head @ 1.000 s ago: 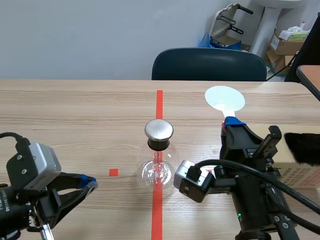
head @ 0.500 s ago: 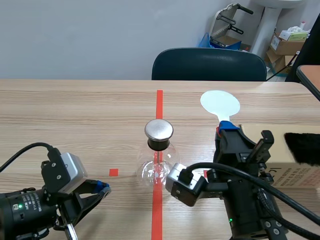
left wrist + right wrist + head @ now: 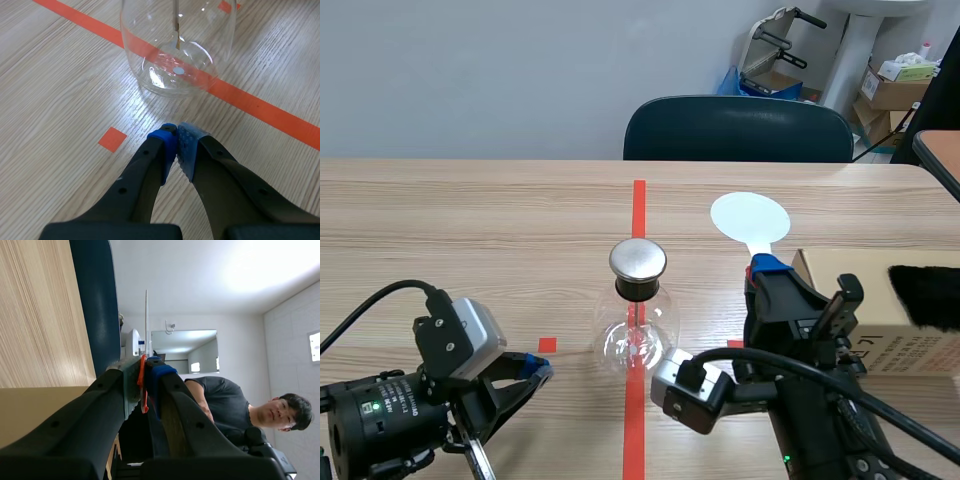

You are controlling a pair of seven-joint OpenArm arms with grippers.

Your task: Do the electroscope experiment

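Scene view: right gripper [image 3: 767,268] clamped on white paddle [image 3: 750,218], disc end pointing away from robot. Electroscope [image 3: 638,310] stands btwn the arms; its metal cap [image 3: 638,259] is left of disc, near but apart. Left gripper [image 3: 535,368] closed, empty, just short of electroscope.

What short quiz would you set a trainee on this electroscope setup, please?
1. True or false: the left jaws are closed on nothing and point toward the glass electroscope.
2. Which thing do the right jaws hold? A) a metal cap B) a white round paddle C) a cloth
3. In a few words: what lies on the cardboard box at the robot's right?

Key
1. True: the pads meet just short of the flask.
2. B: they clamp its handle, with the disc raised beyond them.
3. A piece of black fur.
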